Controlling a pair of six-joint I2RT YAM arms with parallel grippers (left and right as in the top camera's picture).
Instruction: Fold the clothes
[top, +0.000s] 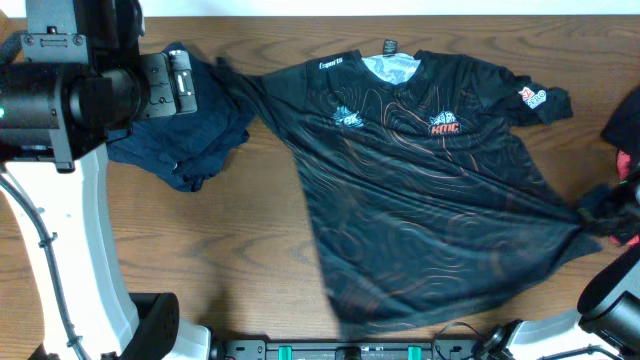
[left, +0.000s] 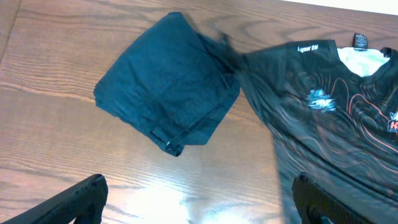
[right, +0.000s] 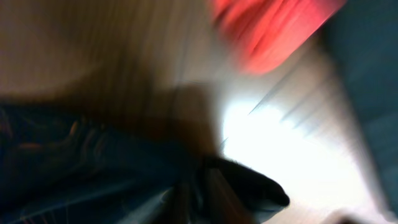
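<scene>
A: Where does the jersey (top: 430, 190) sit?

B: Flat on the desk (top: 230, 260), centre to right of the overhead frame, front side up. The collar is at top centre and the hem at bottom, so the long axis runs top to bottom. One sleeve trails to the upper left, toward a folded dark-blue garment (top: 185, 145).

A: What about the right pincer (top: 617, 216)?

B: It is at the right edge of the frame, level with the jersey's lower side seam. The creases fan across the cloth and converge on it, which reads as a pinch on that corner. The wrist view is too smeared, though: dark fabric at the bottom, a red blur (right: 273, 31) at the top. Still, its jaws have closed on the cloth.

A: And the left pincer (left: 199, 204)?

B: It is spread wide and holds nothing. It hangs over the upper left, above the folded garment, with the jersey's shoulder off to its right in the wrist view.

A: What does the next move turn on?

B: The jersey lies to the frame's left of the right pincer, which is the nearer arm by far. A fold would likely carry that side leftward, across the long axis. The left arm is only close to the upper-left sleeve.
</scene>
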